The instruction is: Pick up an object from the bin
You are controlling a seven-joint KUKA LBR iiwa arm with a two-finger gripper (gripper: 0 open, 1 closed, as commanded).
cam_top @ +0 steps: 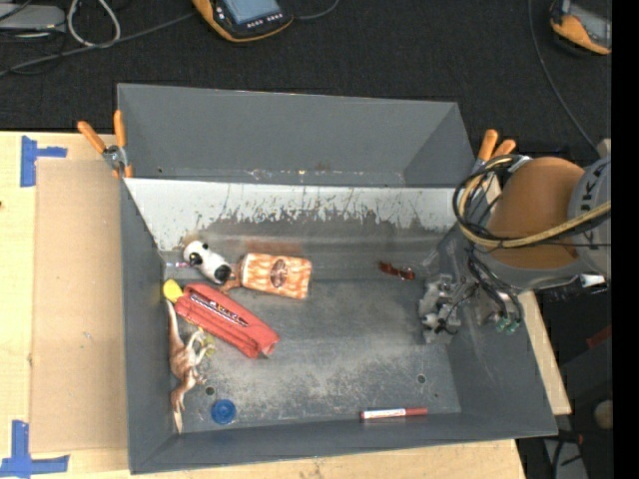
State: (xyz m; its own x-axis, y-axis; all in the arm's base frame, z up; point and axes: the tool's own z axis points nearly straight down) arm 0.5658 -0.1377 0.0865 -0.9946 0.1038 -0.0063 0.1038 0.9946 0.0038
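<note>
I see the gripper (439,315) low at the right side of the grey metal bin (300,158), over bare floor close to the right wall; I cannot tell how far open it is or whether it has hold of anything. Nearest things: a small dark red piece (396,268) just to its left by the back wall, and a red-and-white pen (393,414) near the front wall. The rest lie well apart at the left: an orange patterned pouch (277,274), a flat red packet (228,321), a black-and-white toy (207,260), a tan toy figure (187,363) and a blue cap (222,410). Black floor (399,38) with cables lies beyond the bin.
</note>
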